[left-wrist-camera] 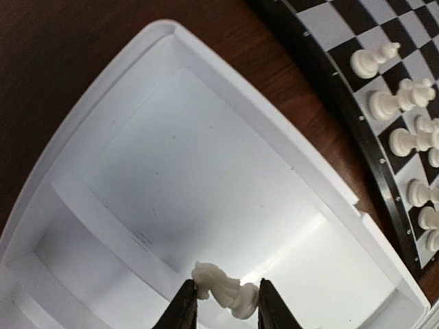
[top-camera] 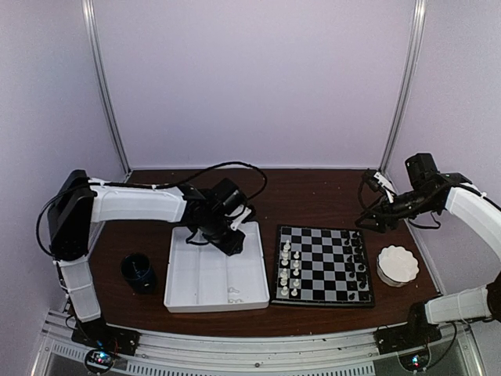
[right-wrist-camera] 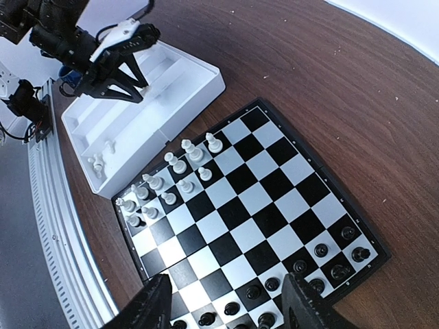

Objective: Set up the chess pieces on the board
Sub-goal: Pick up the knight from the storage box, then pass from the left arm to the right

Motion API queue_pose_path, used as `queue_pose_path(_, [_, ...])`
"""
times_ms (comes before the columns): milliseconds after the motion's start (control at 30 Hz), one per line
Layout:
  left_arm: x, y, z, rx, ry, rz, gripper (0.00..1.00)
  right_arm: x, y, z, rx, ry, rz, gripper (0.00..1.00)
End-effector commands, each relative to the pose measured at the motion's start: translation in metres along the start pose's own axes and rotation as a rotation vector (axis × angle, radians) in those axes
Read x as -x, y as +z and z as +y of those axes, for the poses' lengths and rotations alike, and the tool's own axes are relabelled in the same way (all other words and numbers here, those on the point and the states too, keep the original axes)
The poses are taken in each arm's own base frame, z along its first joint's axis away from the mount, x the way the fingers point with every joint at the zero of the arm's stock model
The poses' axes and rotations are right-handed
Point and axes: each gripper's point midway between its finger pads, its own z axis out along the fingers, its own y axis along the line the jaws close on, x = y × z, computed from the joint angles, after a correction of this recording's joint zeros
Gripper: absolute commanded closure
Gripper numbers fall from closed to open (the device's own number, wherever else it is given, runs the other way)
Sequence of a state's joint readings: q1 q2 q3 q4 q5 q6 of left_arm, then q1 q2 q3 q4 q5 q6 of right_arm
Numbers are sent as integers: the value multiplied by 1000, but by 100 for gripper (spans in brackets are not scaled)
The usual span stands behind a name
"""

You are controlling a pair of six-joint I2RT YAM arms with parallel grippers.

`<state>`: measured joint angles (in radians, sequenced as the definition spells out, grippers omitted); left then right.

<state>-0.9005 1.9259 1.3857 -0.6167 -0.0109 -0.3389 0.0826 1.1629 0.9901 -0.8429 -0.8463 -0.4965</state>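
Observation:
The chessboard (top-camera: 325, 266) lies right of centre. White chess pieces (top-camera: 290, 270) stand in its two left columns and black ones (top-camera: 358, 266) along its right edge. My left gripper (top-camera: 232, 237) hangs over the far right part of the white tray. In the left wrist view the gripper (left-wrist-camera: 225, 303) is shut on a white knight (left-wrist-camera: 226, 289), held sideways above the tray floor. My right gripper (right-wrist-camera: 226, 312) is open and empty, high above the board (right-wrist-camera: 254, 205) near the black pieces (right-wrist-camera: 302, 267). It shows by the board's far right corner (top-camera: 368, 219).
The white compartmented tray (top-camera: 200, 278) sits left of the board, with a few loose white pieces (top-camera: 233, 295) at its near right. A black cup (top-camera: 138, 270) stands left of the tray. A white scalloped bowl (top-camera: 398, 265) stands right of the board.

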Motion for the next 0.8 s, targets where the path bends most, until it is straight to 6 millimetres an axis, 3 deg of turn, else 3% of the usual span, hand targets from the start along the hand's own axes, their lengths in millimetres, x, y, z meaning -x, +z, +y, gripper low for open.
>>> queue_pose_path(0, [43,-49,-27,-130,186,-260,71,14,-7,9,35,-1,-46,43])
queue_pose_path(133, [54,-84,-51,-257,296,-367,71,24,2,16,123,10,-26,43])
queue_pose_path(267, [64,-112,-54,-276,350,-432,71,42,19,30,216,25,22,44])
queue_pose_path(467, [73,-164,-60,-272,479,-598,70,85,55,53,377,138,94,46])
queue_pose_path(633, [76,-189,-62,-253,518,-660,70,119,91,82,574,282,160,49])
queue_pose_path(767, [73,-194,-66,-219,564,-665,70,143,106,107,692,324,176,48])
